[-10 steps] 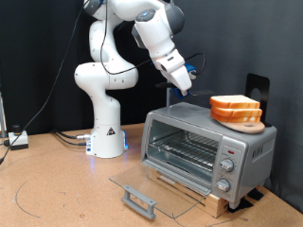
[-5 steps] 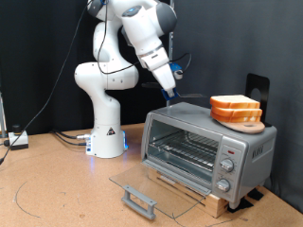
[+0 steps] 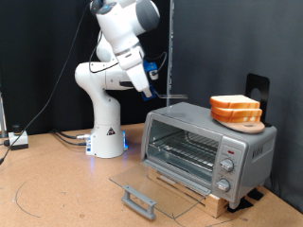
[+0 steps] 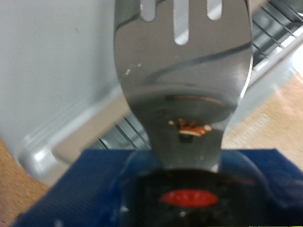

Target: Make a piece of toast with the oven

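Note:
The silver-grey oven stands at the exterior view's right with its glass door dropped open and its wire rack bare. Three tan bread slices lie stacked on a small board on the oven's top. My gripper hangs in the air to the exterior view's left of the oven, above its top corner. It is shut on a metal slotted spatula with a black handle. The spatula blade fills the wrist view, with reflections in it. No bread is on the blade.
The door's grey bar handle juts out over the table in front of the oven. The white robot base stands behind at the exterior view's left. A black stand rises behind the oven. Cables lie near the base.
My gripper has swung with the spatula from over the oven's top, near the bread, towards the exterior view's left. The bread and the oven have not moved.

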Controlling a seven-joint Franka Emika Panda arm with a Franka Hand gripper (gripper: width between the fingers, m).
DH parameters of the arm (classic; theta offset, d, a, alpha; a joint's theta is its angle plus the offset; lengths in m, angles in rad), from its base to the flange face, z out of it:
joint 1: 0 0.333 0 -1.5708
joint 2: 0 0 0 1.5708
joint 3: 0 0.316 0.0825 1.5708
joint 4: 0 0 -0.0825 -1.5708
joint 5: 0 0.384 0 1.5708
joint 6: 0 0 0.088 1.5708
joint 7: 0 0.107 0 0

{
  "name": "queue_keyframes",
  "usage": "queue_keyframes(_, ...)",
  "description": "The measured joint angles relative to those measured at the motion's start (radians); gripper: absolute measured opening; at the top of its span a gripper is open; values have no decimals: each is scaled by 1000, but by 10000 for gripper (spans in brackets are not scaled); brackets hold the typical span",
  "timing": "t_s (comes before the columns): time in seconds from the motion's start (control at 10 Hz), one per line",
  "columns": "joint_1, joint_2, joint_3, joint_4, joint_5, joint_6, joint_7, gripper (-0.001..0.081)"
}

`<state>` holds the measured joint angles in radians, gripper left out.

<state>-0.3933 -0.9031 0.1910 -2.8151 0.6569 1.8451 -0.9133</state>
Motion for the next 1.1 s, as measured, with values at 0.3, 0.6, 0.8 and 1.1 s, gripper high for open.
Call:
queue_keyframes(0.3, -29, 19, -54, 3, -13, 0, -76, 395)
queue_keyframes(0.6, -21, 19, -8, -2, -25, -4, -90, 395)
queue_keyframes(0.8, -2, 18, 46, -5, 1, 18, -88, 395)
queue_keyframes(1.1, 26, 19, 139, -5, 104, 74, -45, 395)
